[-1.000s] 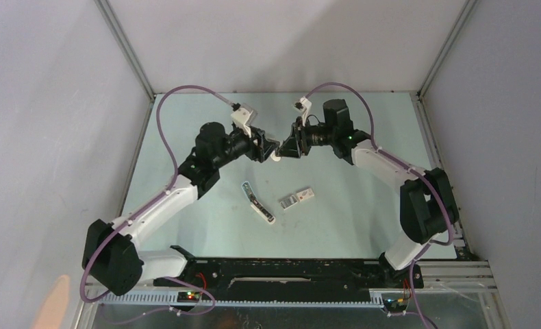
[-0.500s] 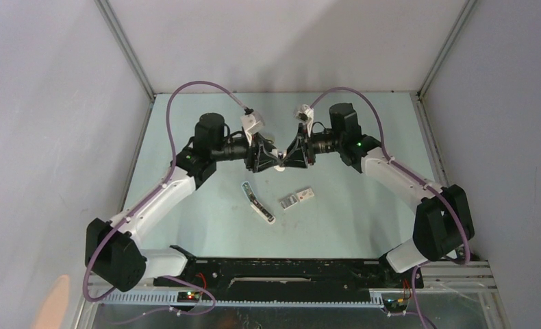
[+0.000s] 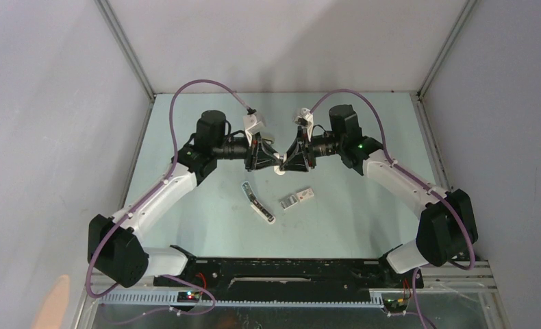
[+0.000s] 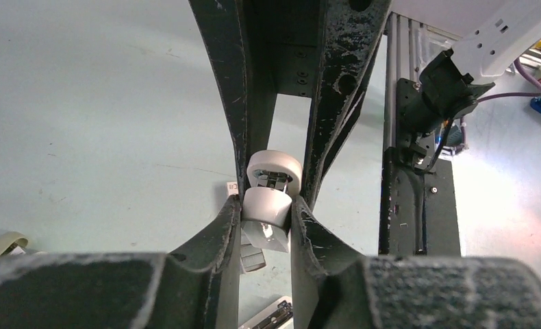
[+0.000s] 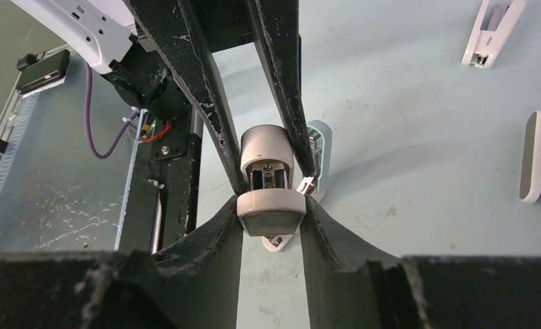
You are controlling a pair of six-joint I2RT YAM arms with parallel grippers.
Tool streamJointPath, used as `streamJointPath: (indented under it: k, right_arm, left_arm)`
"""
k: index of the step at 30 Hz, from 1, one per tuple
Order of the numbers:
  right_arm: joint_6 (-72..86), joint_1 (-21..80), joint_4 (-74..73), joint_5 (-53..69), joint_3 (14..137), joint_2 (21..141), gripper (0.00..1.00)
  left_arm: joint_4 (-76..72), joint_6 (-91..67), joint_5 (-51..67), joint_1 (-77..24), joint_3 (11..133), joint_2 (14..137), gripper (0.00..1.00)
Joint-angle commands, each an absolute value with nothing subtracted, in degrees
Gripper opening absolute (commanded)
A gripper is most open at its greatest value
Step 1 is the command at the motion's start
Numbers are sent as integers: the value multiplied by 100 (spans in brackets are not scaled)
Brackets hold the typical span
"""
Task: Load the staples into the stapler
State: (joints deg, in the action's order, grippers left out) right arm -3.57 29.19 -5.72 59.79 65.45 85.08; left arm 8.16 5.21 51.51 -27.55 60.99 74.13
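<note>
My left gripper and right gripper meet tip to tip above the middle of the table. Each is shut on one end of a small white stub. It shows in the left wrist view between my left gripper and the right fingers, and in the right wrist view at my right gripper. The slim pale stapler lies on the table just nearer than the grippers, also seen in the right wrist view. The staples box with its grey tray lies beside it.
Two stubby wedge-shaped staplers, one white and one white and beige, lie on the far side of the grippers. A beige piece shows at the left wrist view's edge. The black base rail runs along the near edge.
Both wrists have rolled and the right elbow has swung outward. The joined grippers have moved slightly toward the near side. They now both hold the stub between them.
</note>
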Motion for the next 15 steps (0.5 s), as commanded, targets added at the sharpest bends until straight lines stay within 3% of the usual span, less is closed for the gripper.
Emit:
streamJointPath:
  k: [1,5,15]
  right_arm:
    - [-408,2942,-453,6083,6609,8132,30]
    - [-499,2952,-544,6014,6609,7976,48]
    - [-666,2979,-648,6030,6608,7980,50]
  left_arm:
    - [1105,829,5308,-2769,6337,7300,0]
    - [1564,1147,5001,-2852,6510,7285,0]
    - [1925,1385,4803,-3029,6645,7178,0]
